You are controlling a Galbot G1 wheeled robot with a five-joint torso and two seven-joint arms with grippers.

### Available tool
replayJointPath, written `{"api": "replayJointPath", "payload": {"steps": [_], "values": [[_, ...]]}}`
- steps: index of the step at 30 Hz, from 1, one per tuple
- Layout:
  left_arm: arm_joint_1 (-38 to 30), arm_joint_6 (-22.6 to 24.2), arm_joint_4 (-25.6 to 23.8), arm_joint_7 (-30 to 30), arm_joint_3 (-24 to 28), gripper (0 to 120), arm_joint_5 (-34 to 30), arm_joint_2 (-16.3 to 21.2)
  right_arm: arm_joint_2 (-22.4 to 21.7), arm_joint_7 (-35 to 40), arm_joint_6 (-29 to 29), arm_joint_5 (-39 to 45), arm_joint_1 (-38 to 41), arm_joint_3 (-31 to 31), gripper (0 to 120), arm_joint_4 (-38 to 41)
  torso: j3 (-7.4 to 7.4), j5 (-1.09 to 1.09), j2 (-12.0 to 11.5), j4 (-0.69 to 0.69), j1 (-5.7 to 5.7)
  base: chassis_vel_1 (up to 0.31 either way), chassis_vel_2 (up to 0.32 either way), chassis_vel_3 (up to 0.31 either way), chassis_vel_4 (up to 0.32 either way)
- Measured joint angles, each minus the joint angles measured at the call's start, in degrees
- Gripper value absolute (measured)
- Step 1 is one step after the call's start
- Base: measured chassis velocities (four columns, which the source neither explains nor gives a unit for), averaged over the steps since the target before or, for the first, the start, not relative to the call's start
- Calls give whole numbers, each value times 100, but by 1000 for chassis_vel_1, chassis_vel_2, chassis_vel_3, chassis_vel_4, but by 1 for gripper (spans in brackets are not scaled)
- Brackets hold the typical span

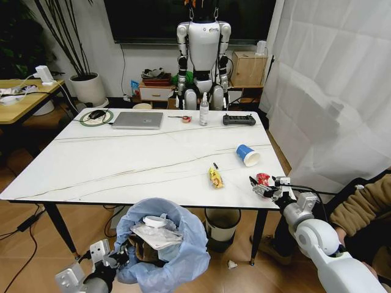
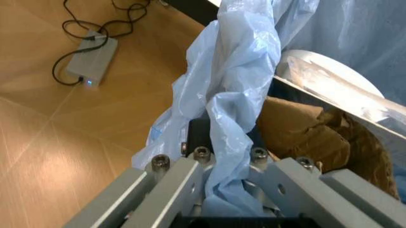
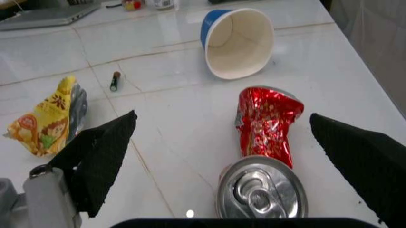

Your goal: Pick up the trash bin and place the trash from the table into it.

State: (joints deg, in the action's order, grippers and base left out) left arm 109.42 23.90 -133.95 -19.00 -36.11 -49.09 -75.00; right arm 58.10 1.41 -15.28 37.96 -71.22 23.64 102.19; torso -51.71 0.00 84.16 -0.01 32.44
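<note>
Crushed red can [image 3: 265, 142] lies lengthwise between right gripper [image 3: 235, 156] fingers [image 3: 98, 159]

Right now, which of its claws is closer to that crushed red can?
Right. The right gripper is open, straddling the red can at the table's near edge; the left gripper clamps the trash bin below.

Glossy stone-look top, thin plastic, crushed metal, paper.

Polished white marble-look surface [image 3: 190, 123] with thin dark veins; crumpled shiny red metal can [image 3: 266, 142] with bare silver lid; matt blue paper cup [image 3: 238, 42] with white inside; glossy yellow printed wrapper [image 3: 44, 121]. Baggy light-blue translucent plastic liner on the small round trash bin [image 2: 235, 95], wrinkled; rough brown cardboard piece [image 2: 304, 137]; brushed grey metal left tool [image 2: 222, 190]; matt black textured pads [image 3: 101, 152] on the right tool [image 3: 241, 156].
</note>
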Motion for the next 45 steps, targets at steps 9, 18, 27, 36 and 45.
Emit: {"api": "replayJointPath", "payload": {"steps": [9, 18, 27, 36, 45], "values": [[-58, -3, 37, 1, 9, 0, -6, 5, 2, 32, -112, -3, -100, -49, 100, -71, 0, 1, 0, 0, 0, 0, 0, 0, 0], [-76, -7, 65, 1, 11, 0, -19, 17, 13, -1, -113, -5, -83, -42, 94, -252, 0, 1, 0, 0, 0, 0, 0, 0, 0], [-93, -7, 81, 1, 16, 0, -28, 20, 19, -61, -106, -5, -90, -7, 68, -303, 0, 0, 0, 0, 0, 0, 0, 0, 0], [-127, -7, 101, -2, 15, 0, -47, 38, 13, -101, -78, -56, -95, 7, 44, -365, 1, 0, 0, 1, 0, 0, 0, 0, 0], [-169, -2, 123, -12, 21, 0, -79, 46, 10, -224, 114, 145, -69, 130, 44, -196, 0, 0, 0, 0, 0, 0, 0, 0, 0]]}}
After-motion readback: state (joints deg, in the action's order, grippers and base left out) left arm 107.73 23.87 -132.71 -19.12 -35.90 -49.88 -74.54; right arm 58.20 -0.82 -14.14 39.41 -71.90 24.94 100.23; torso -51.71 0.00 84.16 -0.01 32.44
